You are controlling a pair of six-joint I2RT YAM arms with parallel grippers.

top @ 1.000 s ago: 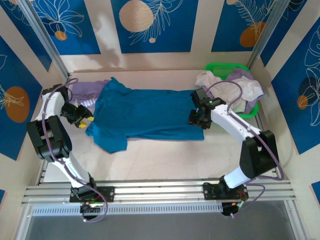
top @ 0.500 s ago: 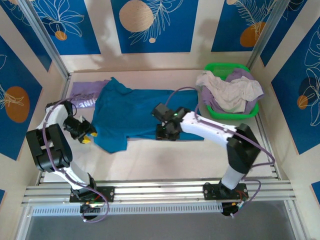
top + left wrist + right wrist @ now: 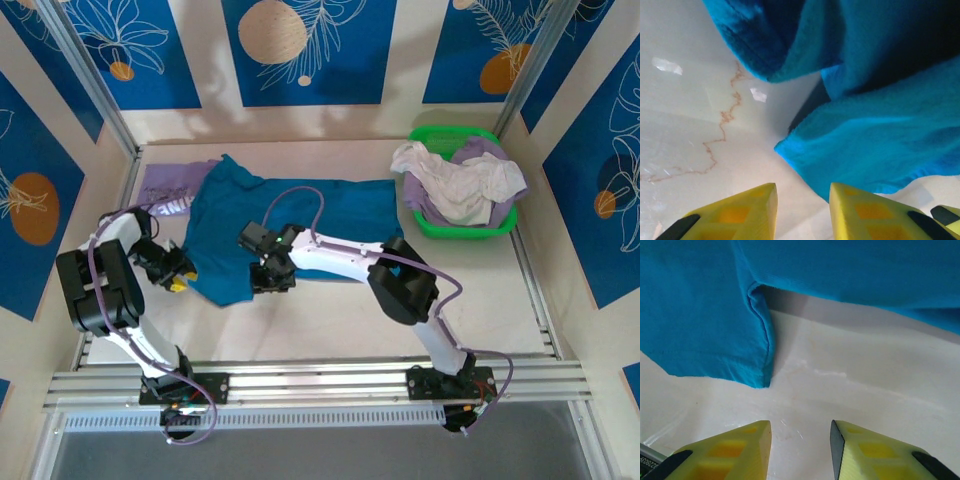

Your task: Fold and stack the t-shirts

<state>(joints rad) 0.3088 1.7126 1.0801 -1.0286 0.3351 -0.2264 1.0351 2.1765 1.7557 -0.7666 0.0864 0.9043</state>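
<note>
The teal t-shirt [image 3: 300, 225] lies spread flat across the middle of the table [image 3: 330, 320]. Its far left part overlaps the edge of the lavender t-shirt [image 3: 165, 190], and the other tees are heaped in the green basket [image 3: 455, 232] at the right. My left gripper [image 3: 802, 202] hovers just off the shirt's left edge, fingers parted and empty, with a rumpled lip of cloth right ahead of them. My right gripper [image 3: 800, 437] is likewise unclenched with nothing in it, low over bare table just short of the near sleeve's hem [image 3: 752, 355]. I judge the step in hand to be taking hold for the first fold. I want each lower finger to slide along the table and under the cloth, pinching a single layer at the hem corner and not the doubled-up fold beside it (a bunched grab would carry a crease into the fold). Both pinches should close together and lift evenly, or the shirt will skew.
</note>
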